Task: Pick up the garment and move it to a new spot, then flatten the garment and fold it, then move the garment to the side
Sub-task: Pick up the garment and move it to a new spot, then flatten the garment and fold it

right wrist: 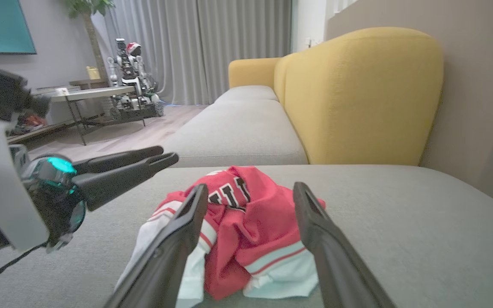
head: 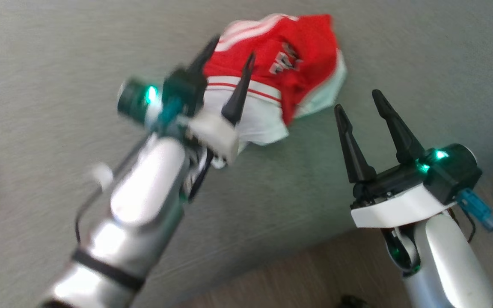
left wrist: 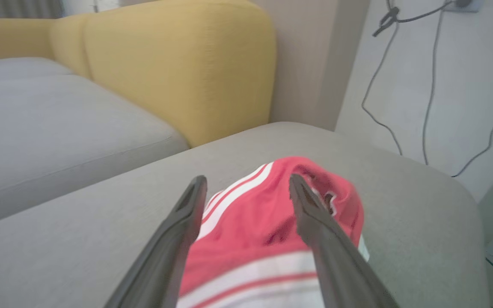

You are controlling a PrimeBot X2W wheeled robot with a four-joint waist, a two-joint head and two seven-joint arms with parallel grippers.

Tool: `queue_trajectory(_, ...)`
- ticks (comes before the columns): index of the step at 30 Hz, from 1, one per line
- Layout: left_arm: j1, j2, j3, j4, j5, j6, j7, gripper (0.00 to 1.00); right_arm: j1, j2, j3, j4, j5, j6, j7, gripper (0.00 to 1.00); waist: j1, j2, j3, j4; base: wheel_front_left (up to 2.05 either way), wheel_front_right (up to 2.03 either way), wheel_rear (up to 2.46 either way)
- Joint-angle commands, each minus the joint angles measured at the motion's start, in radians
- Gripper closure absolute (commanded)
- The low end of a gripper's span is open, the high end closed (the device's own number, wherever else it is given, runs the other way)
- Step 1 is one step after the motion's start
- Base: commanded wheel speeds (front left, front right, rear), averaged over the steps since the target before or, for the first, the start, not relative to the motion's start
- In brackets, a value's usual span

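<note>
1. Garment [head: 280, 60]: a red-and-white jersey in a crumpled heap on the grey seat [head: 58, 64]. It lies toward 12 o'clock in the head view and is neither flat nor folded.
2. Left gripper [head: 234, 48]: it hangs over the heap's 8 o'clock side. The fingers are spread with nothing pinched between them. Blur hides whether the tips touch cloth.
3. Right gripper [head: 357, 100]: at 4 o'clock of the garment, near it but clear of the cloth. The jaws are released and empty.
4. Backrest [left wrist: 178, 64]: yellow, beyond the seat, at 11 o'clock in the left wrist view.
5. Step in hand (judged): between relocating and flattening. The garment rests on the seat, free of both grippers, with open seat around it on all sides.
6. Next move (judged): each gripper should find an outer edge, one near 9 o'clock and one near 3 o'clock of the heap. Each then pinches a hem or shoulder and draws outward to spread the cloth.
7. Caution (judged): the layers are bunched and overlapping, so a deep pinch may catch several plies and leave folds underneath.
</note>
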Motion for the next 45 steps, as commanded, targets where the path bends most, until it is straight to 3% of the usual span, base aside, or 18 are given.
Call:
queue_trajectory(1, 0.050, 0.011, 0.050, -0.064, -0.010, 0.035, -0.014, 0.00, 0.022, -0.003, 0.014, -0.022, -0.020, 0.000, -0.006, 0.00, 0.0000, 0.0000, -0.108, 0.133, 0.00, 0.00, 0.00)
queue_trajectory(8, 0.336, 0.041, 0.160, -0.309, -0.005, 0.143, -0.022, 0.00, 0.101, -0.003, -0.018, 0.013, -0.086, 0.000, -0.006, 0.00, 0.0000, 0.0000, -0.234, 0.307, 0.00, 0.00, 0.00)
queue_trajectory(12, 0.466, 0.051, 0.213, -0.411, 0.025, 0.170, -0.023, 0.00, 0.146, -0.003, -0.025, 0.022, -0.103, 0.000, -0.006, 0.00, 0.0000, 0.0000, -0.280, 0.352, 0.00, 0.00, 0.00)
queue_trajectory(18, 0.679, 0.080, 0.309, -0.553, 0.124, 0.212, -0.023, 0.00, 0.215, -0.003, -0.082, 0.009, -0.112, 0.000, -0.006, 0.00, 0.0000, 0.0000, -0.334, 0.382, 0.00, 0.00, 0.00)
queue_trajectory(23, 0.822, 0.070, 0.374, -0.626, 0.191, 0.249, -0.023, 0.00, 0.266, -0.003, -0.143, -0.014, -0.105, 0.000, -0.006, 0.00, 0.0000, 0.0000, -0.361, 0.379, 0.00, 0.00, 0.00)
queue_trajectory(29, 0.921, 0.042, 0.406, -0.637, 0.216, 0.250, -0.023, 0.00, 0.321, -0.003, -0.158, -0.010, -0.115, 0.000, -0.006, 0.00, 0.0000, 0.0000, -0.377, 0.372, 0.00, 0.00, 0.00)
queue_trajectory(45, 0.940, 0.016, 0.416, -0.596, 0.264, 0.203, -0.023, 0.00, 0.326, -0.003, -0.162, -0.001, -0.133, 0.000, -0.006, 0.00, 0.0000, 0.0000, -0.382, 0.356, 0.00, 0.00, 0.00)
